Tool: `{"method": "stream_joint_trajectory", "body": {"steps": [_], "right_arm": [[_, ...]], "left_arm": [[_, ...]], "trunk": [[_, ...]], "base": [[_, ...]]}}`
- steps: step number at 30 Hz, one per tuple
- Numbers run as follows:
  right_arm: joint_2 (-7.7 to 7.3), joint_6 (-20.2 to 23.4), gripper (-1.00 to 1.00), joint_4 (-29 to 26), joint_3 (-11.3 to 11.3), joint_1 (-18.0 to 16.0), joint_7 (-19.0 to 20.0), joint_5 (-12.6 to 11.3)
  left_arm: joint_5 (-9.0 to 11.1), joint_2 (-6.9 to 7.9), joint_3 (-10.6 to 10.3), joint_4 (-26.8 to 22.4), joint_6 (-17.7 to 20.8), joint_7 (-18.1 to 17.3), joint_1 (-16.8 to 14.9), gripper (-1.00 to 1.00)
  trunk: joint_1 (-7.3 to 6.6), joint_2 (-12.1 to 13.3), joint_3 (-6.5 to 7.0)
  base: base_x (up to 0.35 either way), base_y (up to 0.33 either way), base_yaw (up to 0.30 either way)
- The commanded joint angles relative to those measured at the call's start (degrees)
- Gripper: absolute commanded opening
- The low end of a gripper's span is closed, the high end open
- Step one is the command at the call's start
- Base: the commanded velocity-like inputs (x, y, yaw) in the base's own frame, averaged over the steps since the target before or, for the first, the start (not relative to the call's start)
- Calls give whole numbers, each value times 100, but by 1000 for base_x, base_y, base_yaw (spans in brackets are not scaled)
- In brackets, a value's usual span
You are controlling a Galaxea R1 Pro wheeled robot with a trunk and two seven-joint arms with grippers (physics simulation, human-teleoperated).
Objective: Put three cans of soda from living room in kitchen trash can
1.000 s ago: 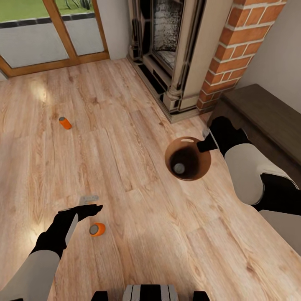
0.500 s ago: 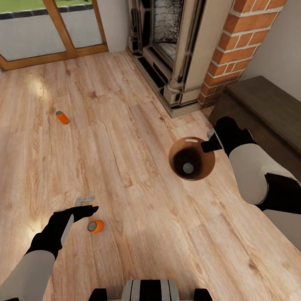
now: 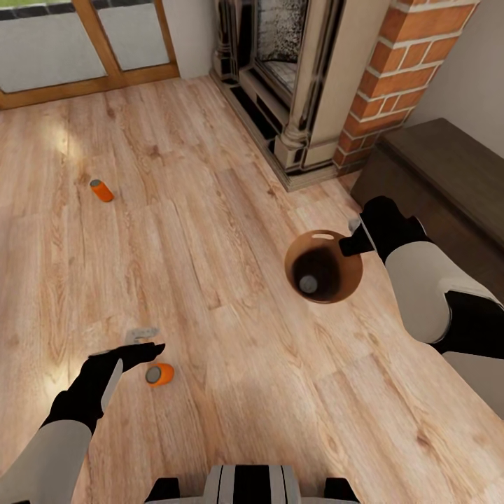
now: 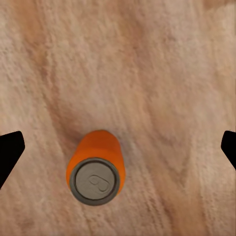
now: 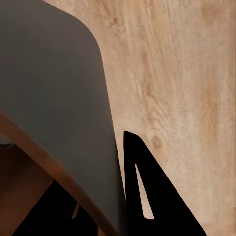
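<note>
Far soda can (image 3: 101,190): stands upright on the wood plank floor (image 3: 231,392), well apart from both arms. Left gripper (image 3: 140,341): hovers over the floor just beside the near soda can (image 3: 159,374). In the left wrist view this can (image 4: 95,167) stands upright, grey top facing the camera, between the two fingers (image 4: 10,152), which are spread wide and touch nothing. Trash can (image 3: 323,266): round, glossy brown, dark inside; a third soda can (image 3: 308,283) rests at its bottom. Right gripper (image 3: 352,241): fingers pinch the trash can rim (image 5: 44,164). Brick fireplace (image 3: 413,63) and dark cabinet (image 3: 448,175) stand behind.
</note>
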Motion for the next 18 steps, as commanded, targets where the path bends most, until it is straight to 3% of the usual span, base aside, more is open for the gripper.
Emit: {"method": "stream_joint_trajectory", "body": {"steps": [1,18], "right_arm": [[0,6,-100,-1,-7,-3,15,-42],[-70,6,-100,-1,-6,7,15,-42]], "left_arm": [[0,0,1,6,1,-1,-1,100],[-9,15,-6,67,-2,14,-17,100]], "trunk": [[21,-42,-27],[395,-724,-484]], "base": [[0,0,0],[0,0,0]]}}
